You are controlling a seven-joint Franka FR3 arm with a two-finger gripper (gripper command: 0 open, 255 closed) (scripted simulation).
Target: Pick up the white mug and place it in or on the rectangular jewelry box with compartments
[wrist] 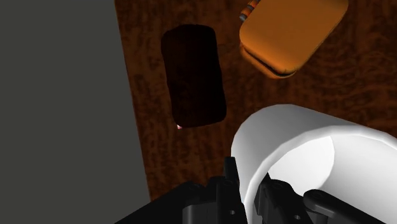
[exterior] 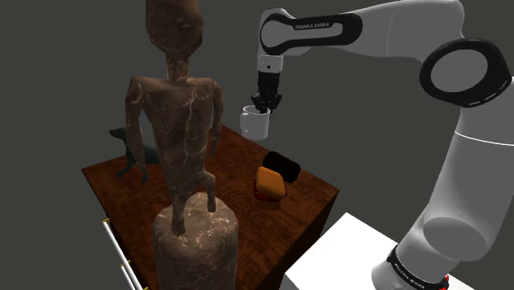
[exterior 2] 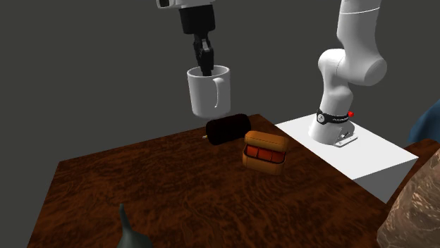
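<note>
The white mug (exterior: 255, 123) hangs in the air above the dark wooden table (exterior: 165, 185), upright, with my gripper (exterior: 263, 105) shut on its rim from above. In the second exterior view the mug (exterior 2: 209, 91) hangs under the gripper (exterior 2: 205, 67), its handle toward that view's right. In the wrist view one finger (wrist: 230, 181) sits outside the mug wall (wrist: 286, 143) and the other inside it. The orange rectangular box (exterior 2: 264, 150) lies on the table below and beside the mug, red showing on its side. It also shows in the shoulder view (exterior: 269, 183) and past the mug (wrist: 289, 32).
A dark rounded case (exterior 2: 227, 129) lies on the table next to the orange box. A tall brown statue (exterior: 183, 148) stands at the table's near corner. A dark animal figure (exterior: 132, 152) stands behind it. The white stand (exterior 2: 352, 158) adjoins the table.
</note>
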